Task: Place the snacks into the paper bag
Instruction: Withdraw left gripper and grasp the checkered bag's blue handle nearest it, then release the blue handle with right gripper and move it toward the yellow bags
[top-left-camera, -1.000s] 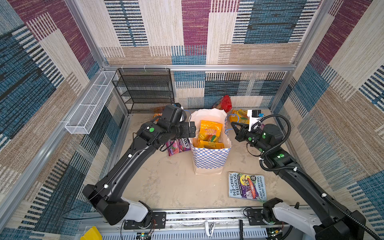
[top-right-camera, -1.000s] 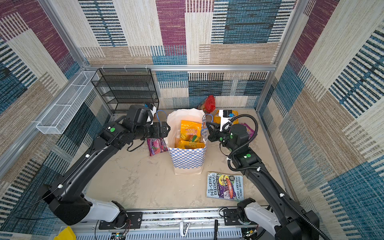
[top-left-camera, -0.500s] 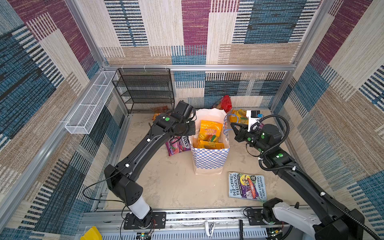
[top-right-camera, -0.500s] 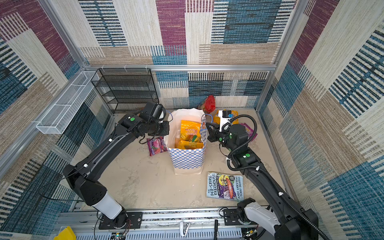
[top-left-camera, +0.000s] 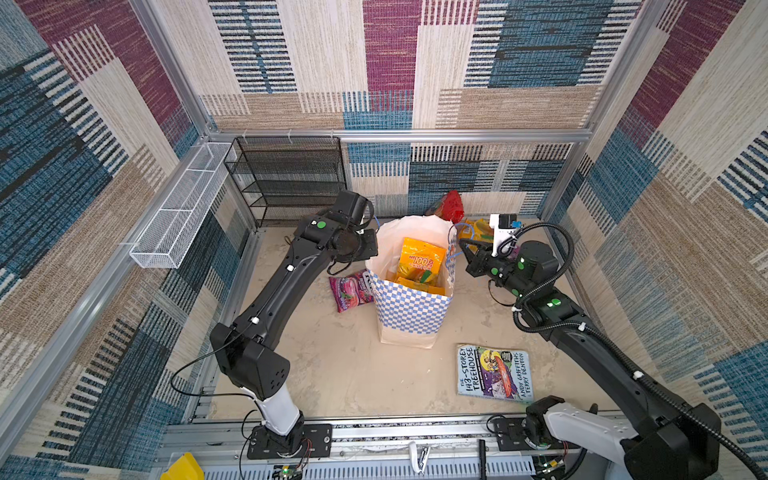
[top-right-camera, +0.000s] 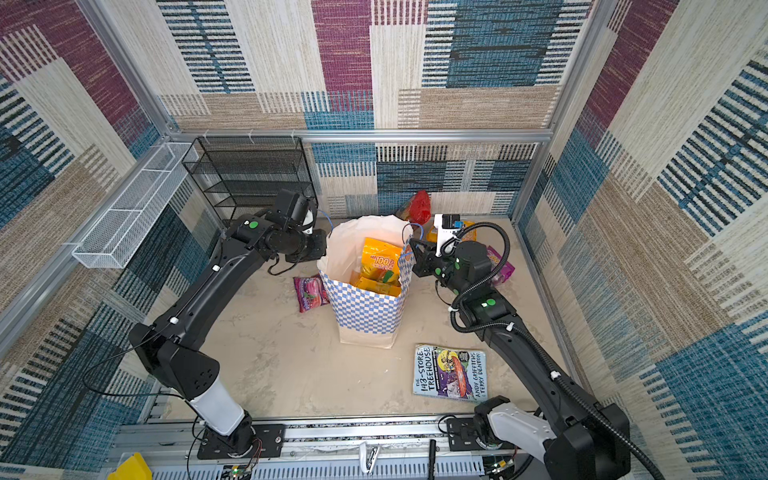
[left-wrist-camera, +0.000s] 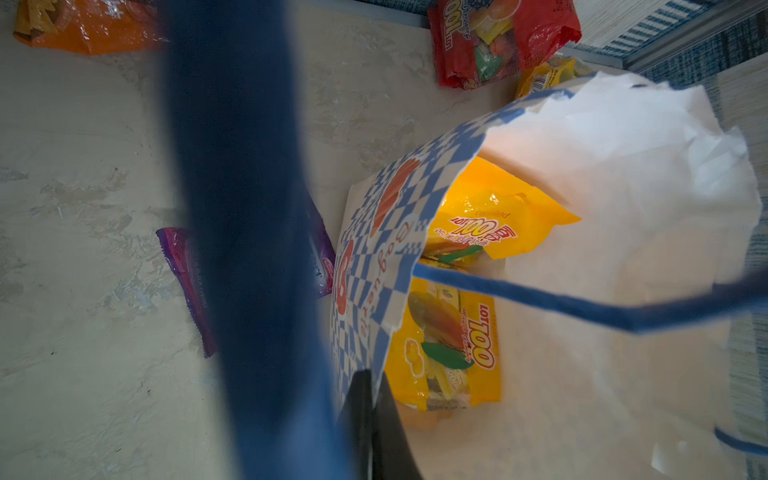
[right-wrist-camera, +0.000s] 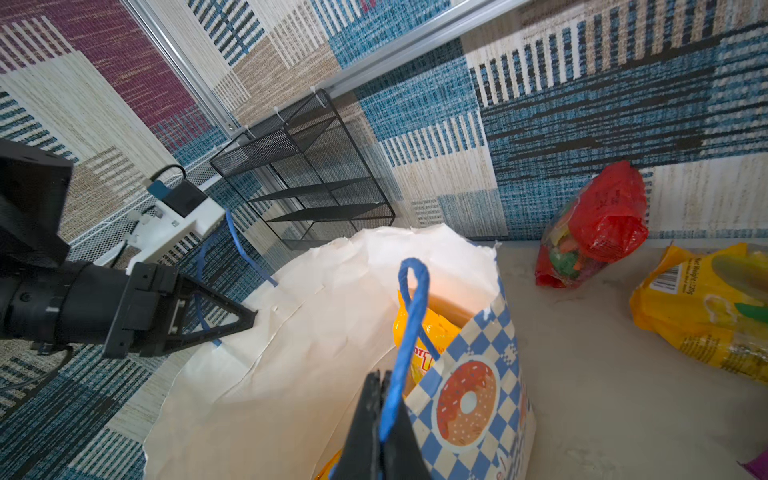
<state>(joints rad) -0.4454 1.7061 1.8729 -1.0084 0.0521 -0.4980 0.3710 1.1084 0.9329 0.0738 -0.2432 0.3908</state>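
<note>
Paper bag (top-left-camera: 409, 309): stood upright at the middle of the surface (top-left-camera: 332, 374) in both top views, its mouth spread wide and the white inside shown.
Left gripper (right-wrist-camera: 245, 320): fingers are seen together, pinched on the bag's rim at its left side in a top view.
Right gripper (right-wrist-camera: 376, 390): closed tight on the blue cord handle (right-wrist-camera: 410, 328) at the right side of the rim.
Snacks inside: two yellow mango packets (top-left-camera: 419, 262) are seen within the bag, one leaning above the other.
Snacks outside: a purple grape packet (top-left-camera: 352, 291) is laid just left of the bag's base. A red packet (top-left-camera: 449, 205) is propped at the back wall, with a yellow packet (right-wrist-camera: 702, 311) near it. An orange packet (left-wrist-camera: 83, 27) is seen at the upper left of the left wrist view. A purple-pink packet (top-right-camera: 503, 270) is half hidden behind the right arm.
Book (top-left-camera: 494, 372): laid lower right of the bag, not counted among the snacks.
Step in hand: judged to be the holding open of the mouth from both sides; no packet is carried.
Next move: one gripper would have to be freed for a loose packet, probably the grape one, while the bag is steadied by the other against folding or tipping.
</note>
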